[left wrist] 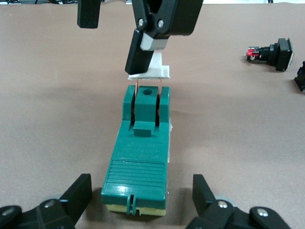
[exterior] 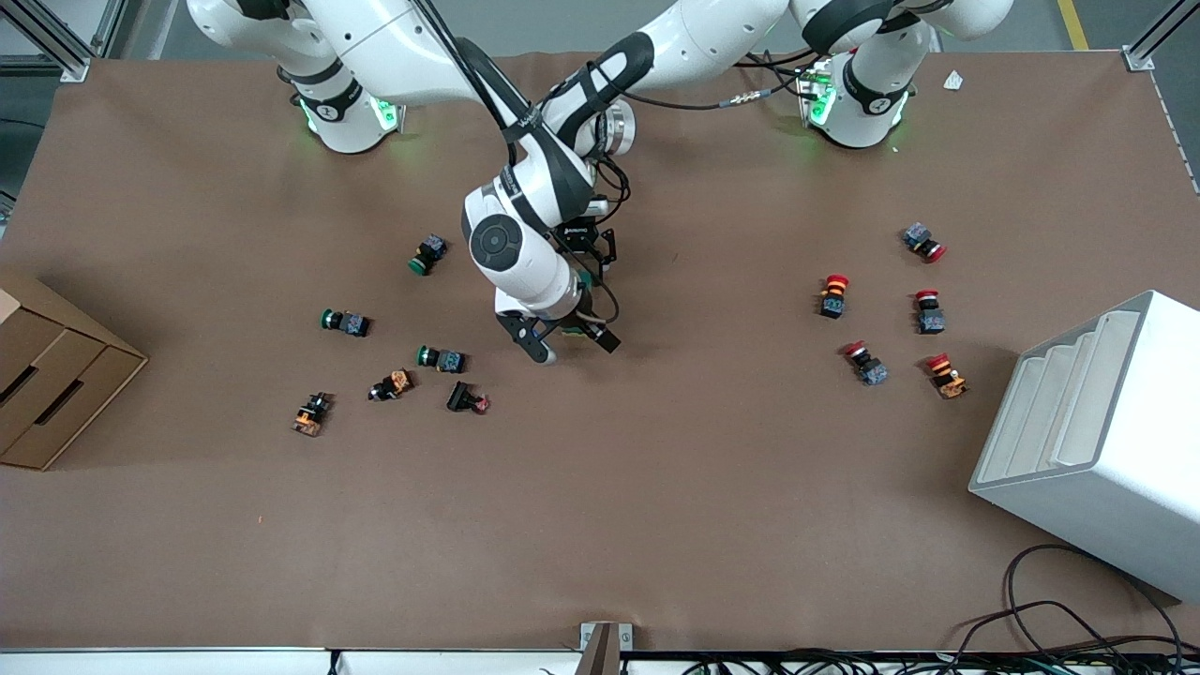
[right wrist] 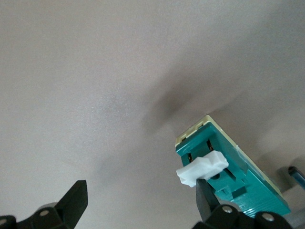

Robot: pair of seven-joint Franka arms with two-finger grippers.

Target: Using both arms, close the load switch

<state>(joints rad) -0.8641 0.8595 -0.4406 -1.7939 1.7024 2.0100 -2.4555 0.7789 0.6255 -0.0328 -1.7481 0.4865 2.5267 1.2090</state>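
The load switch (left wrist: 138, 162) is an elongated dark-green block on a cream base plate, lying flat on the brown table (exterior: 656, 516) near its middle, roughly midway between the two long edges and a little toward the right arm's end. Its top has a ribbed panel at one end and three raised green posts at the other. A white handle piece (left wrist: 155, 71) stands lifted above those posts on two thin copper blades, so the switch is open. In the front view the block is mostly hidden under the arms.

The arms are white with black bands and green-lit bases standing along one long edge of the table; both reach in to the switch at the middle.
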